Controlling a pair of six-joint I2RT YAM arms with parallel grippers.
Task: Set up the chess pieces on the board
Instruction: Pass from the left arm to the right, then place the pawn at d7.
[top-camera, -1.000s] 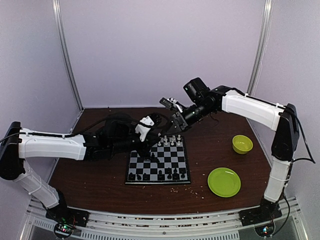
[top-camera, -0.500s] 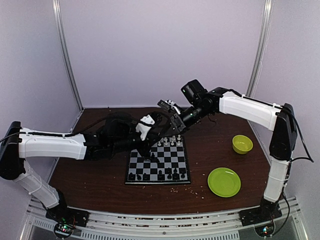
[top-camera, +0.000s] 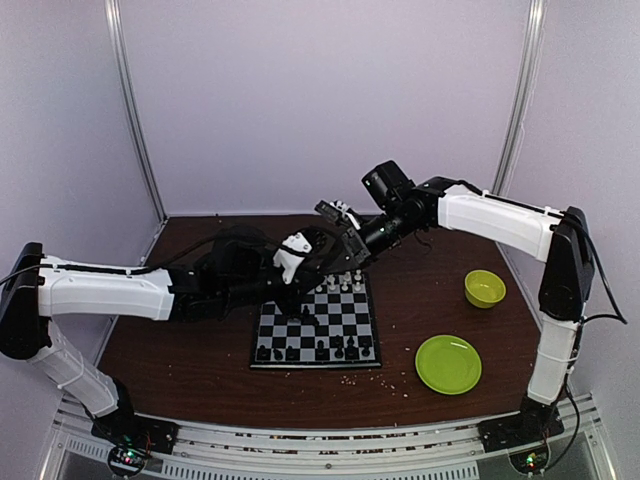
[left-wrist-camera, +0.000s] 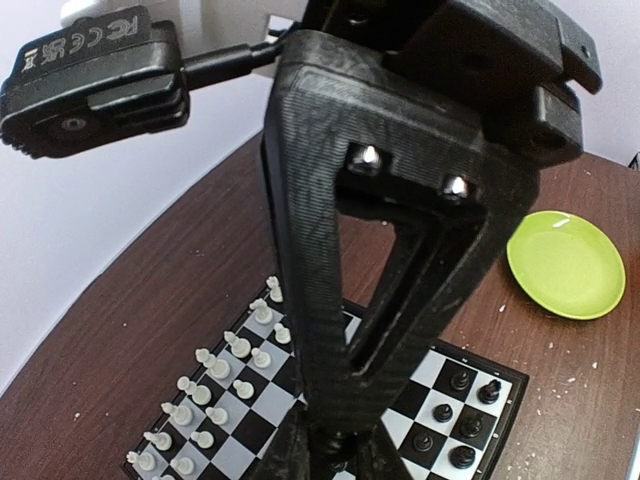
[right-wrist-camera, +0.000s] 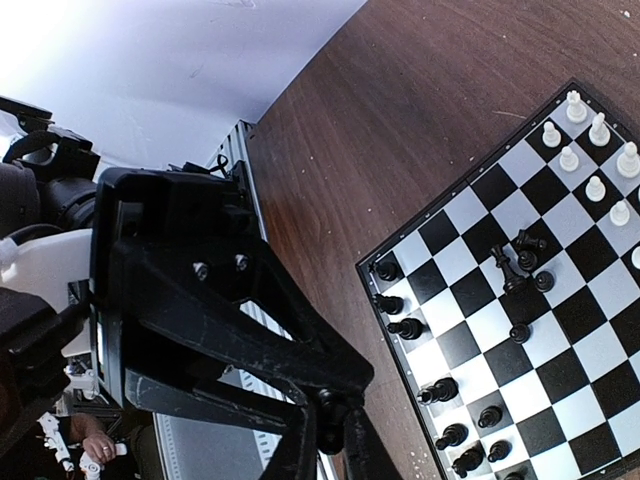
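The board lies mid-table. White chess pieces fill its far rows. Black chess pieces stand along its near rows, and a few lie toppled in the middle. My left gripper hangs over the board's left part, shut on nothing. My right gripper is raised above the middle of the board's far side. Its tips pinch a small black chess piece.
A flat green plate lies right of the board, with a small green bowl behind it. Pale crumbs dot the brown table near the board's front edge. Both arms cross close together over the board's far side.
My right gripper has shifted slightly left and its jaws have narrowed onto the black piece. The left arm and its grip have not moved.
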